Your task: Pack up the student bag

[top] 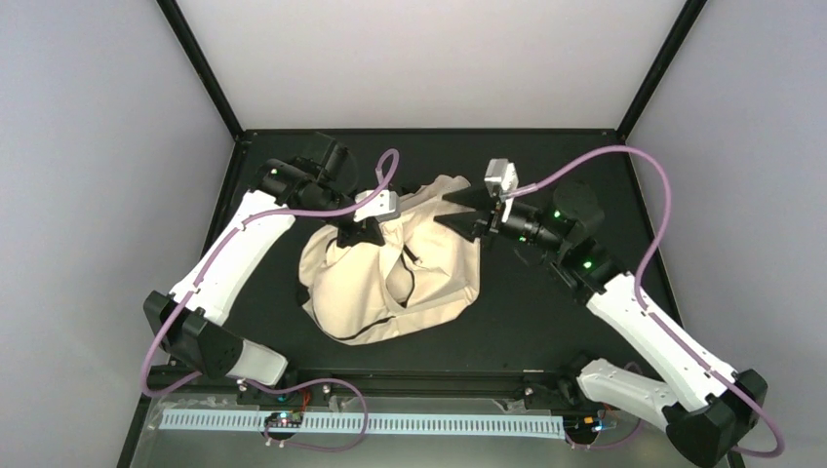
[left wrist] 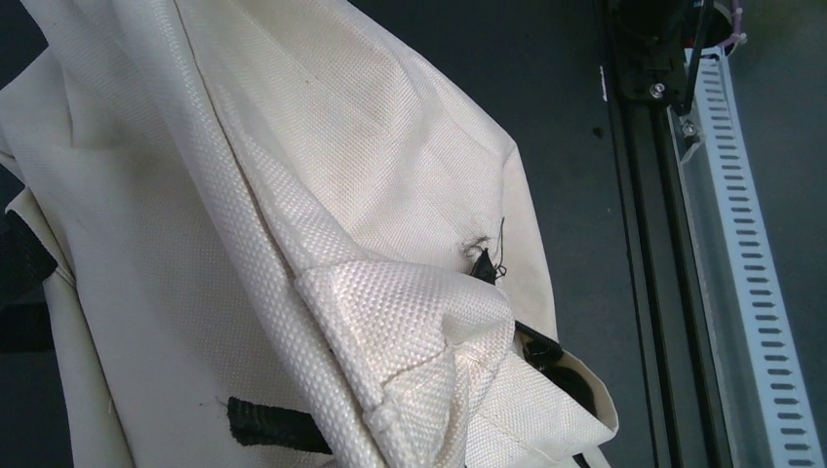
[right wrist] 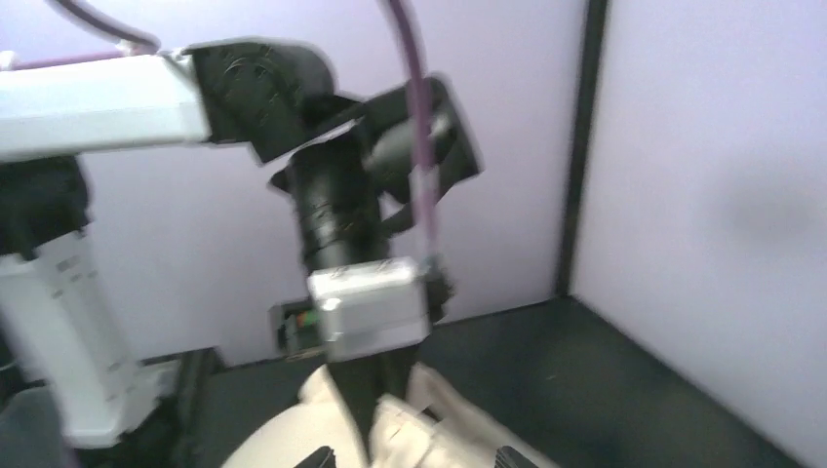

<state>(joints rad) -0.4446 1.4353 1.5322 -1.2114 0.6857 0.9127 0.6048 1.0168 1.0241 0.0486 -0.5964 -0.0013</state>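
Backpack (top: 390, 278) of cream cloth lies crumpled in the middle of the black table (top: 546, 322), seen from above, with a dark zipper line curving across its slack front. The left gripper (top: 359, 234) reaches in from the far left and is clamped on the bag's far upper edge, holding up a peak of cloth there. The right gripper (top: 451, 211) points at the bag's far right corner from the other side, its two black fingers spread apart and gripping nothing. Its tips overlap the cloth in this view, and I cannot tell whether they touch it. Purple cables (top: 629, 149) loop over both arms.

From the left wrist, coarse woven cloth fills most of the picture. A folded seam runs down to a bunched corner near the bottom middle, with a frayed black thread (left wrist: 485, 261) just above it and a black strap (left wrist: 273, 426) at lower left. The gripper's own fingers are hidden here. To the right lies bare tabletop, then a black rail (left wrist: 644, 244) and a white slotted strip (left wrist: 751, 253).

From the right wrist the picture is blurred. The left arm's black wrist and grey camera box (right wrist: 371, 314) hang over the bag, and its fingers seem to pinch a ridge of cream cloth directly under the box. The right gripper's own fingertips (right wrist: 317, 456) show at the bottom edge, well apart, with cream cloth showing beyond the gap.
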